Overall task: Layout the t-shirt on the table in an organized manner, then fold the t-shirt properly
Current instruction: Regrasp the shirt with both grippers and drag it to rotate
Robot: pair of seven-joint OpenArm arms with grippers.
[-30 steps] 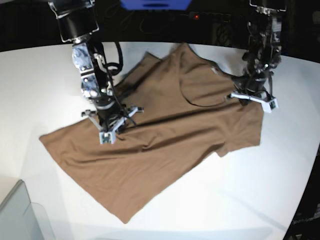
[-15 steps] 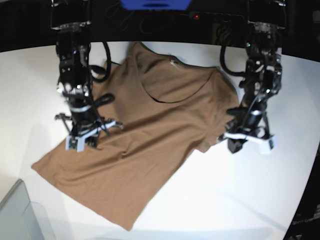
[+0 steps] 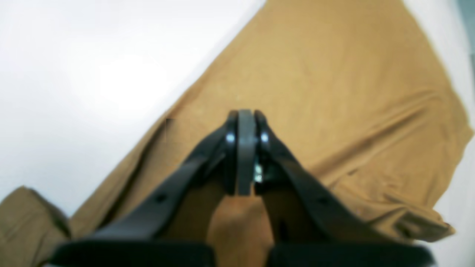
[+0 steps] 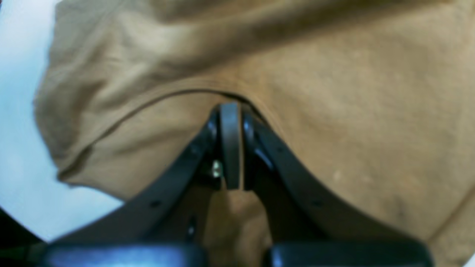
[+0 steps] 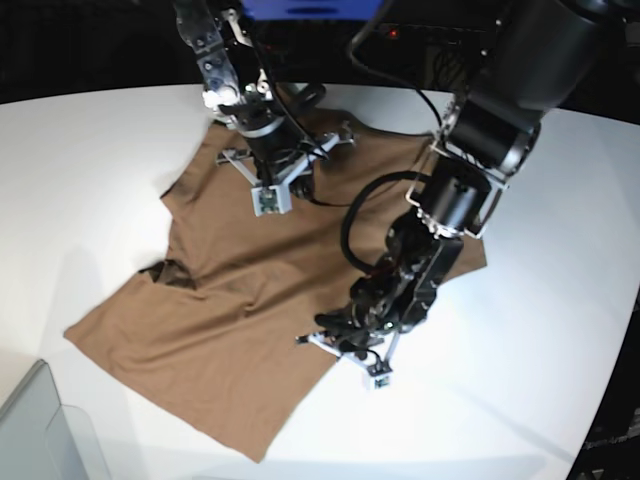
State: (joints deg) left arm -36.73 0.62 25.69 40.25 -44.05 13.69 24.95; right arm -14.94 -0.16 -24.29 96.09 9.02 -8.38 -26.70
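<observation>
**White counter, one brown shirt**

The counter [image 5: 560, 330] is a broad, smooth white top with a curved far edge against a dark background. A brown t-shirt [image 5: 220, 310] lies directly on it, spread diagonally and rumpled, its lower hem toward the near left, a short sleeve bunched at the left side. At the near-left corner sits the edge of a grey translucent bin [image 5: 40, 430], apart from the cloth.

t-shirt [image 5: 220, 300] collar hidden by arms, wrist views blurred
</observation>
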